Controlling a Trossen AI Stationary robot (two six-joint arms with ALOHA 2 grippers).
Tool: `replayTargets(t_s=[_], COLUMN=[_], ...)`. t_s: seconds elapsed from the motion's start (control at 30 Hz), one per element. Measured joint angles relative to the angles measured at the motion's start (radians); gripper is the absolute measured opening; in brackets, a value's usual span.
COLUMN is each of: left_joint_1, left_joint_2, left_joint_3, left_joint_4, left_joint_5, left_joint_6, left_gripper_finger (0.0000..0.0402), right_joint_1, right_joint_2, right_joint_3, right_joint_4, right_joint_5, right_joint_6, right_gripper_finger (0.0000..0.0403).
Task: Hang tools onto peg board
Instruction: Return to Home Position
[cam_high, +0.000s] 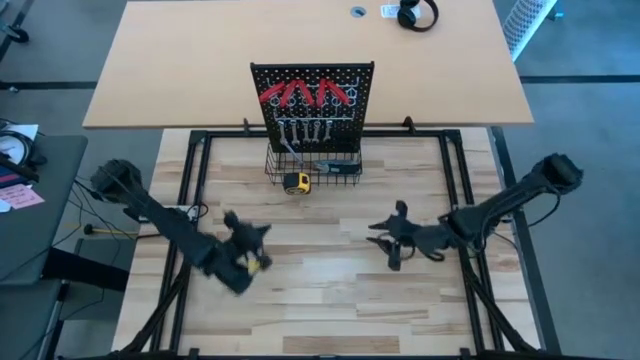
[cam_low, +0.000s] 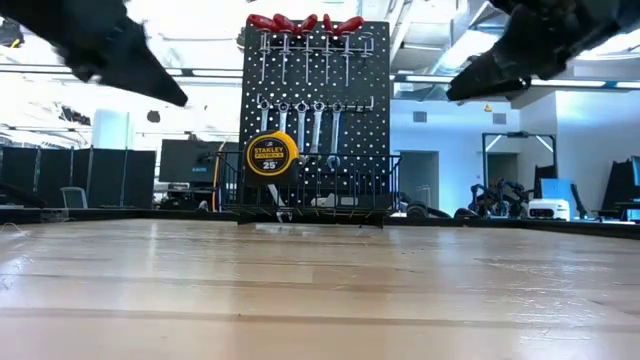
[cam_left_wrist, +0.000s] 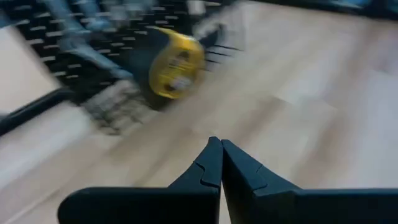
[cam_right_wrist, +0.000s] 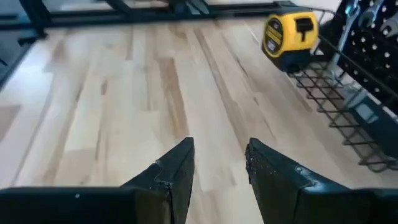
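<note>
Looking down from above, I see the peg board (cam_high: 312, 100) upright at the far side of the bench (cam_high: 320, 310), with red-handled pliers (cam_high: 305, 95) along its top row and silver wrenches (cam_high: 303, 130) hung beneath. A wire basket (cam_high: 330, 168) sits at its foot, with a yellow tape measure (cam_high: 296, 182) at the basket's front edge. No tool lies loose on the bench, but I judge the hanging not yet done. The left pincer (cam_high: 250, 233) and the right pincer (cam_high: 380, 236) hover mid-bench, well apart and short of the board. The level view shows both arms high above the wood, either side of the board. The left wrist view shows its fingers pressed together on nothing. The right wrist view shows its fingers parted and empty, the basket off to one side. To home cleanly once it is done, I would draw each arm straight back on its own side, stay raised, and keep clear of the basket and tape measure.
</note>
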Motion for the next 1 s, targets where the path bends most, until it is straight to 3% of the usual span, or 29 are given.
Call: replayTargets(t_s=[0.13, 0.3, 0.4, 0.57, 0.73, 1.0], left_joint_1=[0.171, 0.476, 0.673, 0.912, 0.999, 1.025], left_joint_2=[-0.112, -0.165, -0.166, -0.146, -0.067, 0.095], left_joint_3=[-0.050, -0.051, -0.051, -0.050, -0.049, -0.014], left_joint_4=[0.036, 0.231, 0.345, 0.431, 0.538, 0.638], left_joint_5=[0.023, 0.141, 0.266, 0.515, 0.609, 0.608], left_joint_6=[0.115, 0.458, 0.592, 0.652, 0.708, 0.748], left_gripper_finger=[0.0015, 0.0065, 0.0098, 0.0143, 0.0175, 0.0182], right_joint_1=[0.019, -0.028, -0.062, -0.105, -0.151, -0.182], right_joint_2=[0.090, 0.204, 0.260, 0.313, 0.315, 0.308], right_joint_3=[-0.041, -0.021, -0.011, -0.006, -0.006, -0.006], right_joint_4=[0.204, 0.349, 0.394, 0.405, 0.422, 0.475], right_joint_5=[0.049, 0.048, 0.047, 0.045, 0.044, 0.044], right_joint_6=[-0.050, -0.143, -0.179, -0.219, -0.241, -0.283], right_gripper_finger=[0.0154, 0.0154, 0.0154, 0.0154, 0.0154, 0.0154])
